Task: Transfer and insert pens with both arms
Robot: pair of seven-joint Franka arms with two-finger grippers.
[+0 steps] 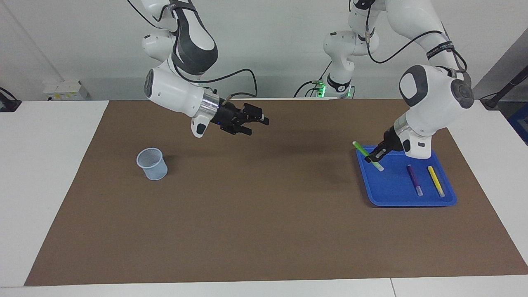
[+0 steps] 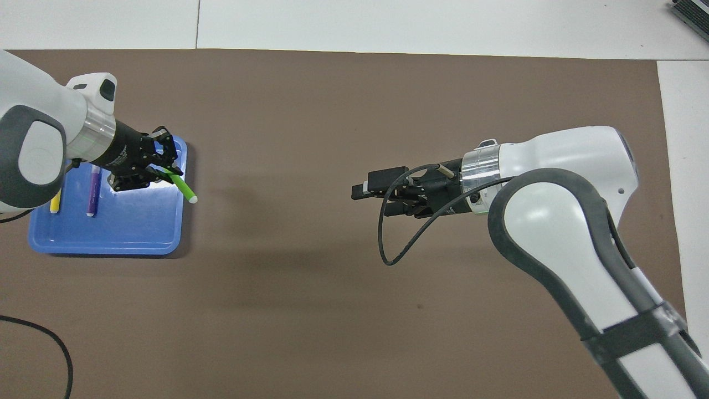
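The green pen (image 1: 367, 156) is pinched, tilted, by the left gripper (image 1: 374, 156) above the blue tray's (image 1: 392, 198) rim, presumably lifted for a handover. The purple pen (image 1: 414, 179) and yellow pen (image 1: 435, 180) lie in the tray, at about four o'clock from it in the facing view. The right gripper (image 1: 259, 122) is held wide open over the mat's middle, at two o'clock from the cup (image 1: 152, 163), apparently to receive the pen.

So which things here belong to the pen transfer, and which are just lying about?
Part of the job:
- bright green marker pen, held by left gripper
- dark purple marker pen
- yellow marker pen
- blue plastic tray
- pale plastic cup
- right gripper, open

Lying about:
- black cable
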